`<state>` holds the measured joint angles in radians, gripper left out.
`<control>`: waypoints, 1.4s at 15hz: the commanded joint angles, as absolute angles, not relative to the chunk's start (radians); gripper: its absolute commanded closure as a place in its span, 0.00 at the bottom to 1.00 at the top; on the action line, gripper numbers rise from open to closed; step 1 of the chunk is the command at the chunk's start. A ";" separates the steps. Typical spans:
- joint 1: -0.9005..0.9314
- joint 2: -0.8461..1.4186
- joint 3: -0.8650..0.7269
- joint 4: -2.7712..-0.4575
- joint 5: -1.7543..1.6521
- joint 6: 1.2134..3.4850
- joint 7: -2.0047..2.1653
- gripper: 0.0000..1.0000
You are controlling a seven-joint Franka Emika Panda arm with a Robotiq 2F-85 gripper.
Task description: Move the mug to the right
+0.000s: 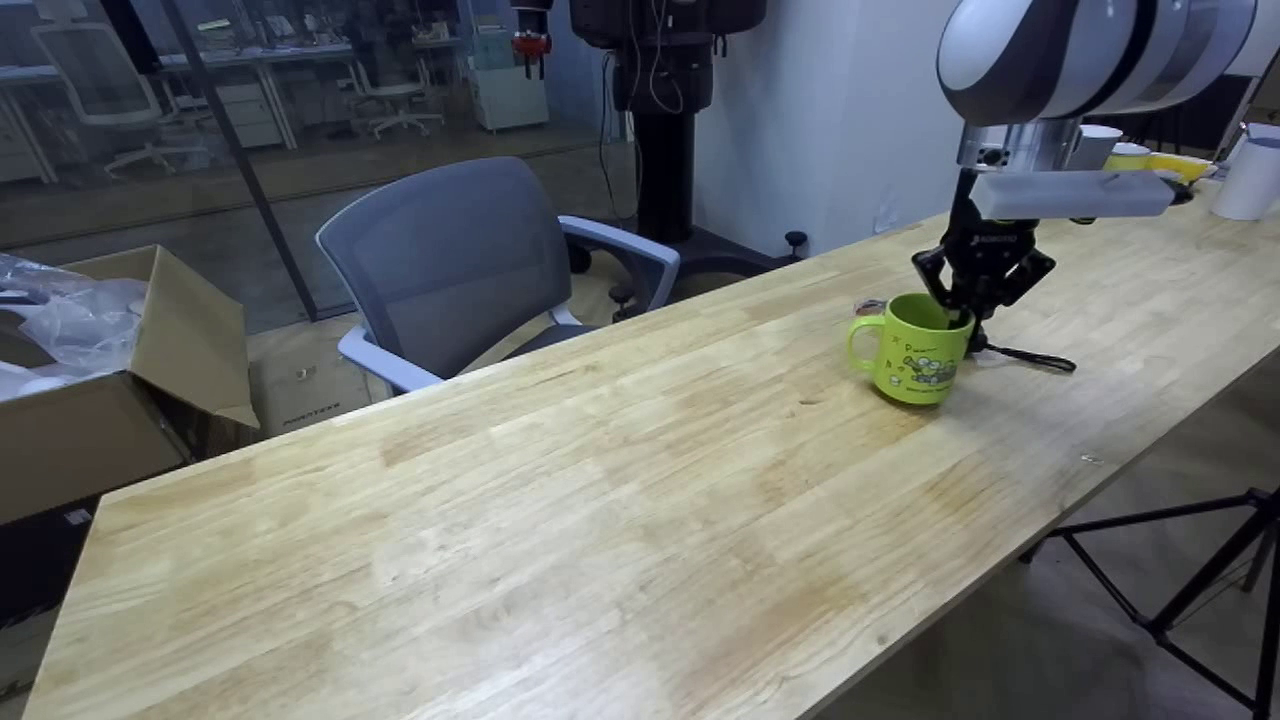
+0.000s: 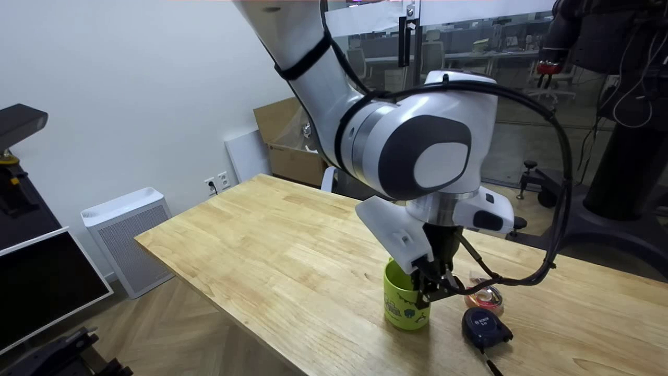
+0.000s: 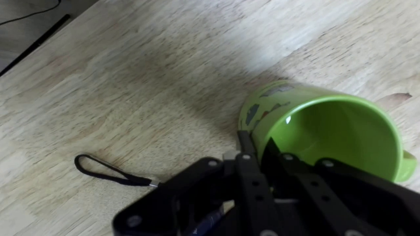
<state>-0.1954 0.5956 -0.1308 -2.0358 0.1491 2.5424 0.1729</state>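
Tool point(image 3: 257, 142) pinches the wall of a glossy lime-green mug point(image 1: 915, 358), cartoon-printed.

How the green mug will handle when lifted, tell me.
The green mug is probably stiff: its rim curves smoothly, with no visible dent. Its shiny inside might be slippery. It could tilt when raised, since the gripper straddles the wall on one side only.

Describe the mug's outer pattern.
The mug has small cartoon drawings on lime green, clearest in an exterior view.
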 commanded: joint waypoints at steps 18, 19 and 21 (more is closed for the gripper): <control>-0.193 0.596 -0.128 -2.043 0.186 2.558 0.171 0.38; -0.192 0.596 -0.128 -2.043 0.185 2.557 0.172 0.30; -0.185 0.592 -0.131 -2.040 0.179 2.548 0.179 0.17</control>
